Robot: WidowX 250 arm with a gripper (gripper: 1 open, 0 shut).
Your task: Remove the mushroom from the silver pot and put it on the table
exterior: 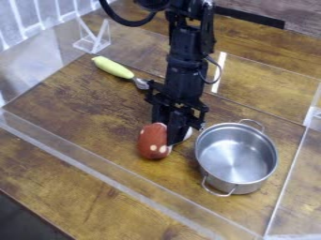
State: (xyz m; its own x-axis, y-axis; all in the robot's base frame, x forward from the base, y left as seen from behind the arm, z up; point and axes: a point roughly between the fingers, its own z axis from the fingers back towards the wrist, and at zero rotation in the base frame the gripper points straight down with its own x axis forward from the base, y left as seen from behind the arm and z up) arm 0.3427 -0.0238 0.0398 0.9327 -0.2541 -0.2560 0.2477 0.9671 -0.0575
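The mushroom [153,142] lies on the dark wood table [75,112], its red-brown cap pointing to the lower left, just left of the silver pot [235,157]. The pot stands upright with nothing inside. My gripper [178,127] reaches straight down from above, and its dark fingers are drawn in on the mushroom's upper right end. That end is hidden behind the fingers, and only a bit of white shows beside them.
A yellow-handled spoon [114,67] lies on the table behind and left of the arm. Clear acrylic walls [75,159] edge the table at the front, left and right. A clear stand [90,37] sits at the back left.
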